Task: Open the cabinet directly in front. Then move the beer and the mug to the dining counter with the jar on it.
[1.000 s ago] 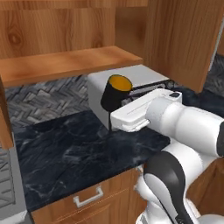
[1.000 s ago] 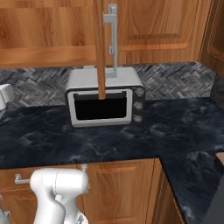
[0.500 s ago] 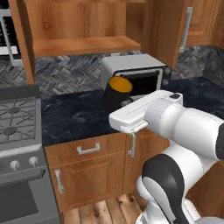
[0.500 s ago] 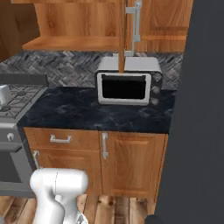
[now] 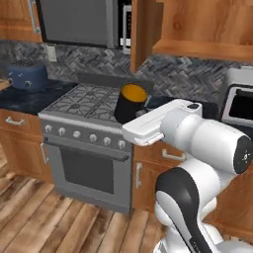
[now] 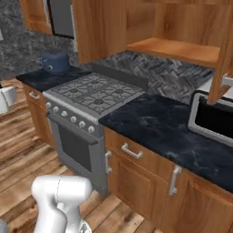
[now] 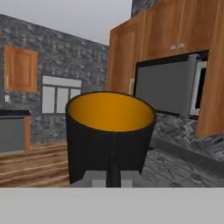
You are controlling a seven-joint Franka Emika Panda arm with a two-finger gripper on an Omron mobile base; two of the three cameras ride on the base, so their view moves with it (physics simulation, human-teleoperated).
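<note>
You have one mug [image 7: 109, 133] in the gripper [image 7: 113, 179], whose fingers are clamped on its handle; the mug hangs upright in the air before the one stove [image 5: 84, 136], and its orange inside holds nothing. Farther back, one cabinet [image 6: 182, 32] stands open, with a bare shelf.

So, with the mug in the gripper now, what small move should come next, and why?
Probably keep carrying the mug upright and keep turning the base: the gripper is shut on it, the stove lies ahead, and no dining counter with a jar is in sight yet.
</note>
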